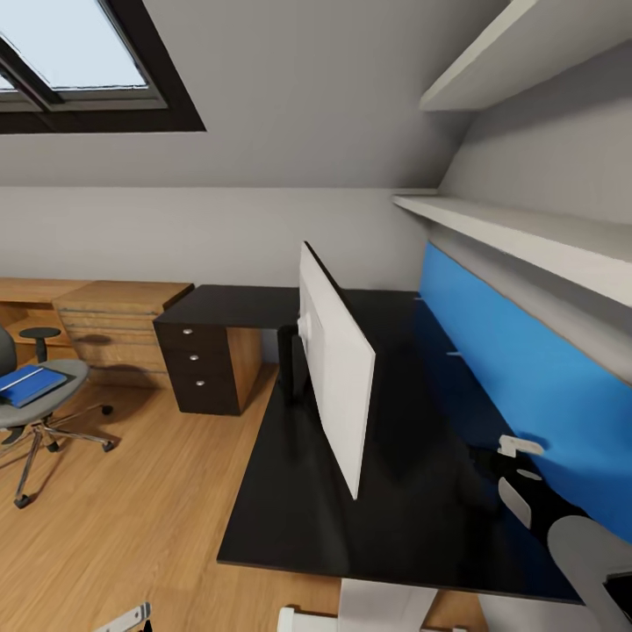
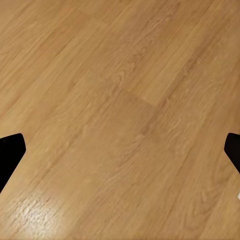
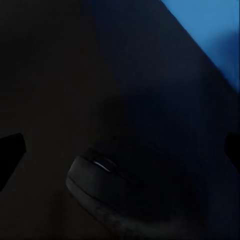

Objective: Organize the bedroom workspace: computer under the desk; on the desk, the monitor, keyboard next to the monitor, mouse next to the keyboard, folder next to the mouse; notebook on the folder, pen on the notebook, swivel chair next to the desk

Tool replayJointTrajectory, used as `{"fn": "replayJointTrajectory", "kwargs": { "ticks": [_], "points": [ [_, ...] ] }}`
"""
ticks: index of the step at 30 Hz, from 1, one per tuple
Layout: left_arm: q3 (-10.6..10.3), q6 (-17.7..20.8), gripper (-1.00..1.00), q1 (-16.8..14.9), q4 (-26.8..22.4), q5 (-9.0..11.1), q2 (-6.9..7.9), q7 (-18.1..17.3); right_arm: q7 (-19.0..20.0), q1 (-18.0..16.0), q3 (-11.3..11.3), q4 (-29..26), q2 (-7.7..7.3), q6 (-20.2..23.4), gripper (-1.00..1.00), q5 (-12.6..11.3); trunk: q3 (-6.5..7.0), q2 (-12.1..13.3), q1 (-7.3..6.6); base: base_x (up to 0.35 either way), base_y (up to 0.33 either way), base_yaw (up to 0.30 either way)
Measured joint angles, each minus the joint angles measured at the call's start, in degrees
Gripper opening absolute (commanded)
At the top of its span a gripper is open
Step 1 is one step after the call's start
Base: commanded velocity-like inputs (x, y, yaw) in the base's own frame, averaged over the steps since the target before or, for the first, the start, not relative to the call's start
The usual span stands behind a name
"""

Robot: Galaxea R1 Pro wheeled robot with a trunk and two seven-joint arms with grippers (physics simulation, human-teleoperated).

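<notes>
Right gripper: low over the near right part of the black table, close to the blue wall panel; its jaws stand apart, released, with nothing between them.
Mouse: in the right wrist view it lies flat on the dark table top just under the spread jaws, touching neither finger; dim, hard to make out in detail.
Left gripper: in the left wrist view the two dark finger tips sit wide apart at the edges, jaws released, over bare wood plank floor.
Table: matte black, L-shaped, its near edge just ahead of the robot.
Monitor: upright on the table, seen from the side and back, white rear panel facing us, black stand below it.
Blue wall panel: runs along the wall behind the table, under two pale shelves.
Swivel chair: out on the floor at the left, well apart from the table.
Folder: bright blue, lying on the chair seat.
Drawer unit: black, three silver knobs, under the far wing of the table.
Wooden chest of drawers: beside it, against the far wall.
Roof window: dark-framed, up in the sloped ceiling.
</notes>
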Motion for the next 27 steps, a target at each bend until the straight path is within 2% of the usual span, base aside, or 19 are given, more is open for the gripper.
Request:
{"fn": "replayJointTrajectory", "kwargs": {
  "ticks": [10,23,27],
  "points": [
    [0.0,0.0,1.0,0.0,0.0,0.0,0.0,0.0,0.08,-0.08,-0.7,0.24,-0.2,3.19,1.0,-0.11,-1.8,-4.01,2.2,0.0,0.0,0.0],
    [-0.03,0.0,1.0,0.02,0.06,0.0,-0.06,0.0,0.09,-0.09,-0.8,0.22,-0.14,3.62,1.0,-0.16,-1.8,-4.03,2.2,0.0,0.0,0.0],
    [-0.05,0.0,1.0,0.02,0.06,0.01,-0.08,0.0,0.1,-0.09,-0.79,0.22,-0.14,3.83,1.0,-0.18,-2.51,-5.62,3.08,0.0,0.0,0.0]
  ]
}}
